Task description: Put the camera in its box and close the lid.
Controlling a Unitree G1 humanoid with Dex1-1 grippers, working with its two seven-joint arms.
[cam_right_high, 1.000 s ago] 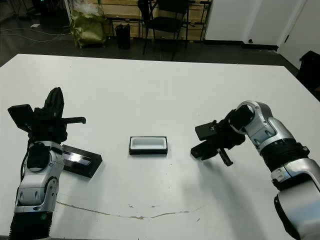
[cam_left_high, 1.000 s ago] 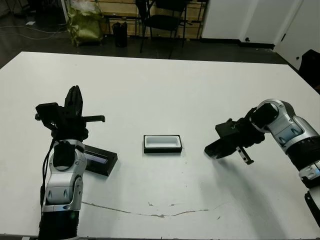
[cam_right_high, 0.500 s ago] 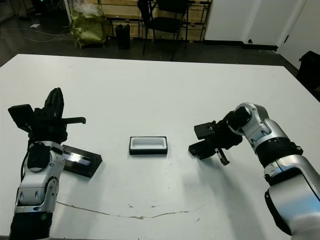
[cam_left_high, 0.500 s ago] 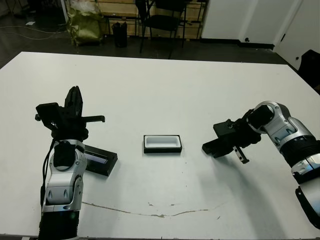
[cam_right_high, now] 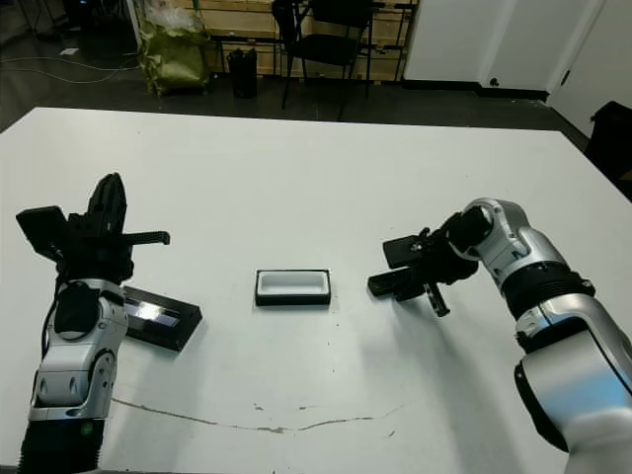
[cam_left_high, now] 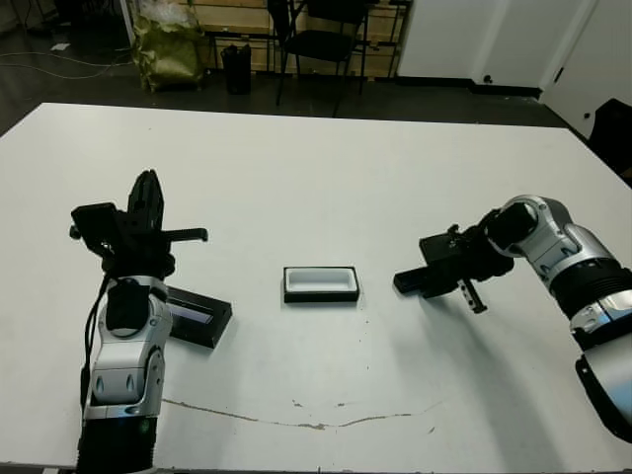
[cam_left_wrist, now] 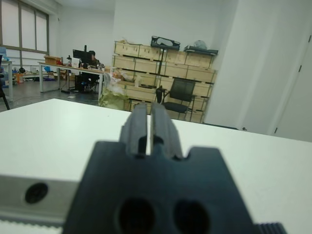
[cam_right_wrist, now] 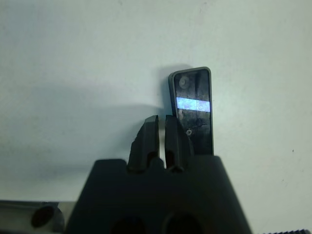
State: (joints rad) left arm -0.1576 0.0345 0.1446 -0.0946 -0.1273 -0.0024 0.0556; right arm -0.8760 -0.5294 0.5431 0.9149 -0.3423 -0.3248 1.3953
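My right tool (cam_right_wrist: 161,127) has its fingers pressed together, tips low over the white worktop (cam_right_wrist: 73,53). The camera (cam_right_wrist: 192,109) lies flat just beside them, a pale band across its face.

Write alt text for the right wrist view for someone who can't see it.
The right gripper, its two black fingers close together with nothing between them, hangs over the white table beside the camera. The camera is a slim black bar lying flat, with a pale strip across it.
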